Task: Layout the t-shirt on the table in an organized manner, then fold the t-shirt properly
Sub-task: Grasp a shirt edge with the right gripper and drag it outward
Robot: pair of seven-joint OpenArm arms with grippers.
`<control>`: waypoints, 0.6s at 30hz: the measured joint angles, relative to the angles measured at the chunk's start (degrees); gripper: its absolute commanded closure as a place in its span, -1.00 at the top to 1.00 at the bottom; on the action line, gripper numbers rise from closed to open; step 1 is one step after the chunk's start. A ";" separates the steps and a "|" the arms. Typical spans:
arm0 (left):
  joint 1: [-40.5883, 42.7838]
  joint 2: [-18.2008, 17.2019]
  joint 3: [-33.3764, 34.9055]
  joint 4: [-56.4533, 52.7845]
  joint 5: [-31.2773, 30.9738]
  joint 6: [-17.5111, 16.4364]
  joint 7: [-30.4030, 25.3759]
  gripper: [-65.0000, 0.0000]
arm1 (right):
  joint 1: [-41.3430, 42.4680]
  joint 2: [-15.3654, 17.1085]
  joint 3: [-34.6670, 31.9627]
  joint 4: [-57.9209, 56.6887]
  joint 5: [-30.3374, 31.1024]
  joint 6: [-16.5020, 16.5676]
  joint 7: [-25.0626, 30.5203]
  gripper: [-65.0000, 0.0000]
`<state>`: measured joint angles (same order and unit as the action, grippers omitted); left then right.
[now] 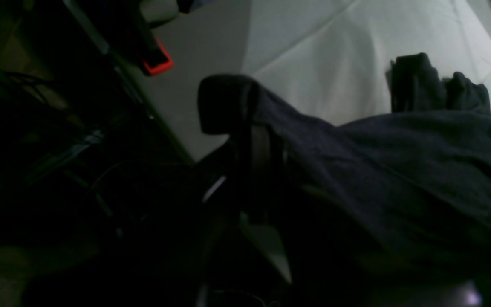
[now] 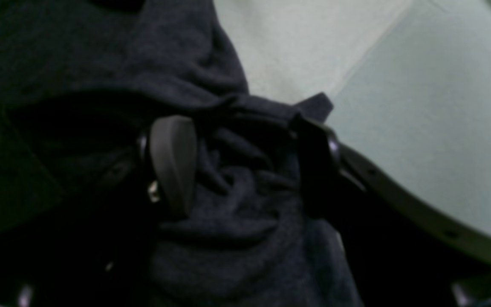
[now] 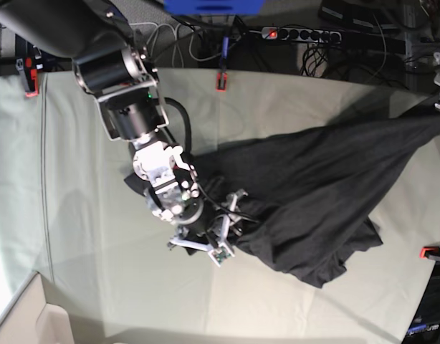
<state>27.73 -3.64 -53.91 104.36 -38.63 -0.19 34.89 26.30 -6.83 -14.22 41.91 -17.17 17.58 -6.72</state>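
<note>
The charcoal t-shirt (image 3: 313, 193) lies crumpled across the table (image 3: 98, 251), stretched in a taut band toward the base view's right edge. There my left gripper (image 1: 245, 111) is shut on a fold of the t-shirt (image 1: 399, 162), near the table (image 1: 313, 51) edge. My right gripper (image 3: 227, 223) presses down on the shirt's left end. Its fingers (image 2: 173, 162) stand wide apart, with bunched t-shirt (image 2: 237, 238) fabric between them above the pale table (image 2: 420, 106). No print shows.
Red clamps (image 3: 221, 80) (image 3: 30, 75) (image 3: 431, 252) sit on the table edges, one close to my left gripper (image 1: 158, 64). A power strip (image 3: 299, 34) and cables lie beyond the far edge. A pale raised box (image 3: 34, 322) occupies the near left corner.
</note>
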 measured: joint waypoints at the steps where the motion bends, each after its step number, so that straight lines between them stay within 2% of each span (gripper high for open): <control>1: 0.00 0.00 0.00 0.00 0.02 0.00 0.02 -1.00 | 0.02 0.02 0.00 -0.31 0.02 0.00 0.70 0.16; 6: 0.00 0.00 0.00 0.00 -0.02 0.00 0.02 -1.00 | 0.02 0.00 0.02 -0.31 0.00 -0.02 1.77 0.14; 8: 0.00 0.00 0.00 0.00 -0.02 0.00 0.00 -1.00 | 0.02 0.00 0.00 -0.31 0.00 -0.02 1.88 0.06; 11: 0.50 -0.02 0.00 0.00 -0.02 0.00 0.00 -1.00 | 0.00 0.02 0.02 -0.31 0.02 -0.02 1.88 -0.39; 14: 1.18 0.00 0.00 -0.02 0.00 0.00 0.04 -1.00 | 0.00 0.00 0.09 -0.31 0.04 -0.02 1.88 -1.00; 18: 1.11 0.00 0.00 0.00 -0.02 0.00 0.02 -1.00 | -0.02 0.00 0.11 -0.33 0.00 -0.02 1.81 -1.00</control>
<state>28.84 -3.64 -53.91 104.36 -38.65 -0.19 34.92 26.28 -6.83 -14.11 41.58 -17.17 17.56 -4.91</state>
